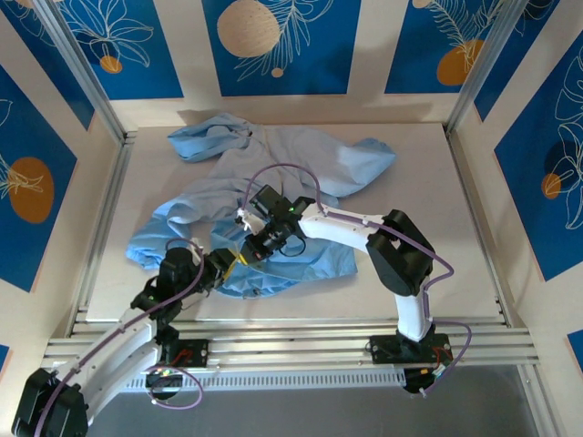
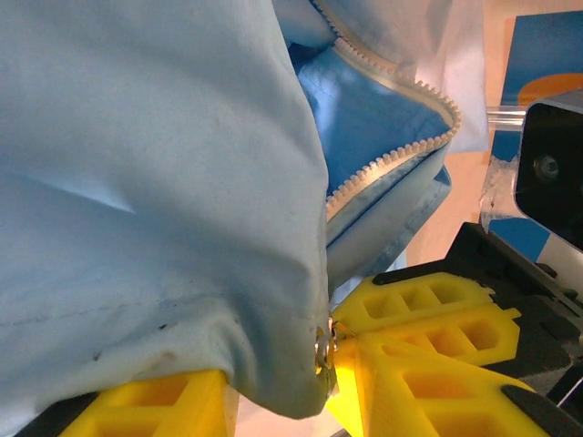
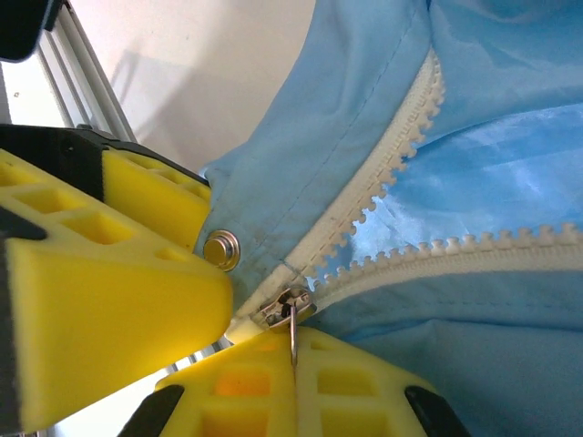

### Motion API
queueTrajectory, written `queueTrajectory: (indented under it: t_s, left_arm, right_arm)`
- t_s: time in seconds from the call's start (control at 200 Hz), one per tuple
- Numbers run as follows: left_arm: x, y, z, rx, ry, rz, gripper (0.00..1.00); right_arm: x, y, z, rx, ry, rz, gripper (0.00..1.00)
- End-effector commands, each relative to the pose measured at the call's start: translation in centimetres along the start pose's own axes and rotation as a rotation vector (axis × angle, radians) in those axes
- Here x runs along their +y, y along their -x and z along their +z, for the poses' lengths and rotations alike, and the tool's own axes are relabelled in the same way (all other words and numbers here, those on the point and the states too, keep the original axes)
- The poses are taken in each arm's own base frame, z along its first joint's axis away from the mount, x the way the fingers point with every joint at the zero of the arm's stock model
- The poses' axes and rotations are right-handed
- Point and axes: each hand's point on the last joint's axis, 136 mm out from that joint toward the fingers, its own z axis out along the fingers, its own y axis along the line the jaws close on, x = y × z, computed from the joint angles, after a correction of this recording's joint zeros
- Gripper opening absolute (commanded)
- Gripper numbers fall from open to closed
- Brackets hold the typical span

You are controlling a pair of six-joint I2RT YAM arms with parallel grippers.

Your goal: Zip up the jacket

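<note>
You have the jacket (image 1: 301, 159) crumpled across the bench (image 1: 437, 200), centre to far left | your right fingers (image 3: 100, 300) are clamped on its near hem at the zipper slider (image 3: 284, 308) | your left fingers (image 2: 164, 405) flank the hem just beside; you cannot tell whether they pinch it

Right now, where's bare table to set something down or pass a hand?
Free: the wide strip of table between the jacket and the right frame rail, beyond the right arm; a narrow strip between the jacket and the left rail. Crowded: near centre, where the left end effector and right end effector meet on the jacket hem.
</note>
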Motion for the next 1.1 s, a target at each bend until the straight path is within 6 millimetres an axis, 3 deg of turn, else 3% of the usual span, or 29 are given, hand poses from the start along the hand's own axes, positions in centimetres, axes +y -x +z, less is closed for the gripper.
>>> queueTrajectory:
  t_s: [0.0,0.24,0.585,0.66,0.725,0.87,1.096]
  left_arm:
    - [-0.6,0.6,0.2,-0.036,-0.037,-0.004,0.34]
    - [-0.4,1.2,0.4,-0.075,-0.052,-0.025,0.21]
    - [0.8,0.9,0.6,-0.063,-0.032,-0.037,0.23]
    - [1.1,0.9,0.6,-0.067,-0.029,-0.034,0.17]
    - [1.2,0.9,0.6,-0.065,-0.032,-0.027,0.0]
    - [1.0,-0.3,0.8,0.003,-0.031,0.026,0.0]
    - [3.4,-2.7,0.3,0.127,0.032,0.067,0.0]
  right_arm:
    - [1.5,0.0,-0.8,-0.018,0.042,0.018,0.0]
    - [1.6,-0.3,-0.6,-0.022,0.047,0.038,0.0]
    - [2.3,0.3,-0.1,-0.044,0.069,0.045,0.0]
    - [2.5,0.5,-0.2,-0.048,0.076,0.042,0.0]
    - [2.7,0.4,-0.1,-0.044,0.081,0.039,0.0]
    - [1.9,0.3,-0.2,-0.024,0.048,0.039,0.0]
    - [-0.5,0.6,-0.7,-0.006,-0.017,0.032,0.0]
